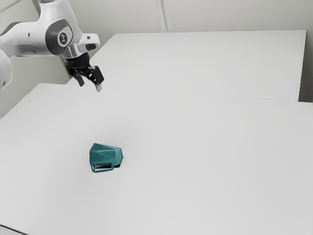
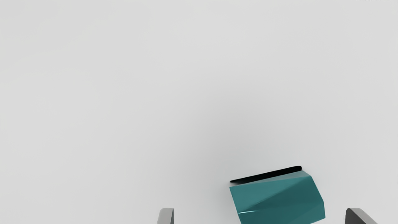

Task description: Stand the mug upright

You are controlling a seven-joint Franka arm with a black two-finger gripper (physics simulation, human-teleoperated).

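On the counter [image 1: 205, 161], the mug [image 1: 104, 154] lies sideways; my gripper [image 1: 90, 85] hangs spread, and a skewed pinch could roll it away.

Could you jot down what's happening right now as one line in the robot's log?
gripper: open, holding nothing, raised above table | teal mug: lying on its side | upright: not yet

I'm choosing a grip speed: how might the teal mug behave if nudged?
The mug looks stiff, given its crisp, angular facets. Lying on its side, it may rock, though its flat faces and the handle would probably stop it rolling far.
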